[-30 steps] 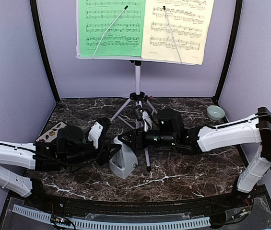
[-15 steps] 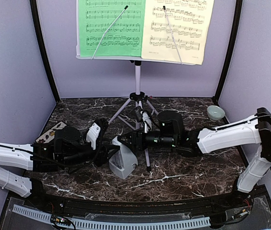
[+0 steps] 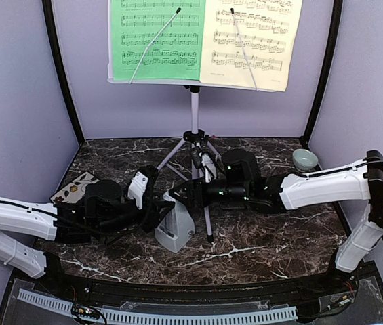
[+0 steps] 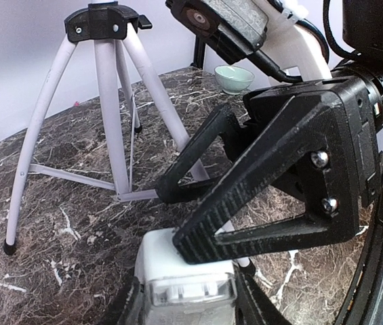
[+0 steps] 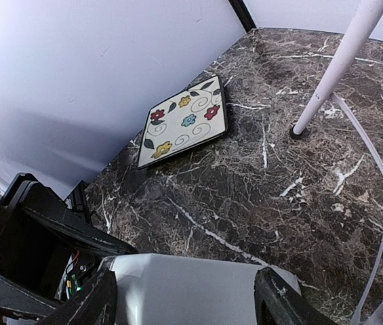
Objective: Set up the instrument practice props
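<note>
Fingers (image 5: 283, 299) of the right gripper (image 3: 176, 198) straddle the top of the grey pyramid metronome (image 3: 175, 230), contact unclear, while the left gripper (image 3: 156, 217) clamps its body in front of the music stand (image 3: 194, 112); uneven letting-go could topple it against the legs.

One stand (image 3: 194, 108), two sheets (image 3: 157, 40), one metronome (image 3: 175, 227), one tile (image 3: 74, 187), one bowl (image 3: 304, 159)

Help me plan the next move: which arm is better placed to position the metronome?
Left. The left gripper appears clamped on the metronome; the right gripper straddles it, jaws open.
</note>
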Motion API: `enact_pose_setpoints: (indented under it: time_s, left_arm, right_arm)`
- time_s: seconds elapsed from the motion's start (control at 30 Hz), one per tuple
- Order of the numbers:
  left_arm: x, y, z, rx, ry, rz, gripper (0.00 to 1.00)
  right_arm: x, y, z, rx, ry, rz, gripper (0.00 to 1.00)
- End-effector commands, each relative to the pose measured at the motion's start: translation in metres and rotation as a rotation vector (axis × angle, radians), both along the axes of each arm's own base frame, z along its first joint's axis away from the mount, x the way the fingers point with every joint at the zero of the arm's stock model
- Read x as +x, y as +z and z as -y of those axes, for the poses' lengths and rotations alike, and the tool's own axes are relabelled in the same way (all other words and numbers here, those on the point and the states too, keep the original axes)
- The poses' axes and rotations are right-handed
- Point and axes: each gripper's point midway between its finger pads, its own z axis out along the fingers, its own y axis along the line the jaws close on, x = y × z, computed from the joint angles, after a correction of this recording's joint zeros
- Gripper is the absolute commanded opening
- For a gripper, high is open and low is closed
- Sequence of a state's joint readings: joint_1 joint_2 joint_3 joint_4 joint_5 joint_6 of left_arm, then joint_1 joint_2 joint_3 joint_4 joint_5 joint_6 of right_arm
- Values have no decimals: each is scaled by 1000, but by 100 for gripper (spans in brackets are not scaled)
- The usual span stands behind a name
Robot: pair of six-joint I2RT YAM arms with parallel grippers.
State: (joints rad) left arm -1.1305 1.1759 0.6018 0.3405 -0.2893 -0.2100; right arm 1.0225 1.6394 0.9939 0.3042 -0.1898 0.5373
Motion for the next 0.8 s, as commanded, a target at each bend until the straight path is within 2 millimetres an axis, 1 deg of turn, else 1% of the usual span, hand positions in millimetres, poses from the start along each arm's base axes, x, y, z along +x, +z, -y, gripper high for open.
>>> enact_pose_setpoints:
  time_s: [0.0,0.17,0.23,0.3,0.4,0.53,0.63,0.77]
  left_arm:
    - [-4,-24,2,51,-14,-67,12]
    - [-5,-20,-3,54,-7,-60,12]
    - [-7,-15,-7,41,-10,-57,12]
    - [-11,-10,-9,26,-26,-47,12]
    - [-16,-3,-8,18,-65,-23,14]
    - [-18,2,-4,25,-96,8,15]
    - [-20,3,2,44,-132,20,16]
    - [-22,3,3,64,-146,45,17]
  right_arm:
    - [-40,-118,36,-369,66,-224,69]
    - [-44,-132,45,-410,70,-231,68]
    - [-45,-142,52,-447,65,-227,67]
    - [-46,-158,61,-503,58,-226,66]
    - [-52,-187,80,-597,60,-238,64]
    - [-59,-213,102,-674,61,-240,64]
    - [-65,-226,114,-699,63,-247,64]
    - [-70,-235,121,-710,60,-262,63]
